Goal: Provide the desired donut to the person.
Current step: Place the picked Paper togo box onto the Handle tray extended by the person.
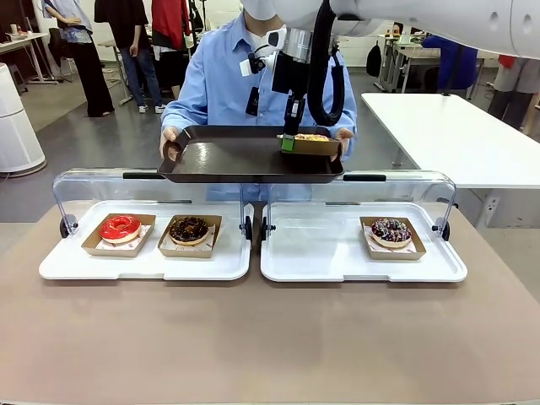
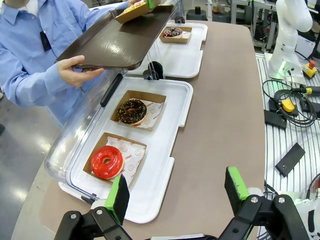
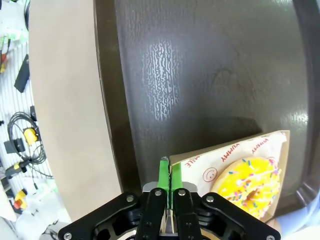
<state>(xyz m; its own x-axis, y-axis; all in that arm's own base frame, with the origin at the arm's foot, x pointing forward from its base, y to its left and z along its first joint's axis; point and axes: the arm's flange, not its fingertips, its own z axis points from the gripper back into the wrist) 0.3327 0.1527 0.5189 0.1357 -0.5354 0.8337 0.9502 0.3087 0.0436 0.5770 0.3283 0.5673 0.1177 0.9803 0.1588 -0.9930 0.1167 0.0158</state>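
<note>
Right fingers pinching yellow donut carton, at 2 o'clock on person's brown tray; left fingers gaping wide

Robotics lab: loose cables, e-stop btn beside table; white worktable, concrete floor behind.

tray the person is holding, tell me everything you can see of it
Dark brown rectangular tray, plastic-looking, with rounded corners, a raised rim and a glossy, finely textured floor. The person's hands hold it by both short ends, roughly level, above the clear covers. A cardboard box with a yellow sprinkled donut sits in one corner, its edge pinched by the right gripper. The rest of the tray is bare.
</note>
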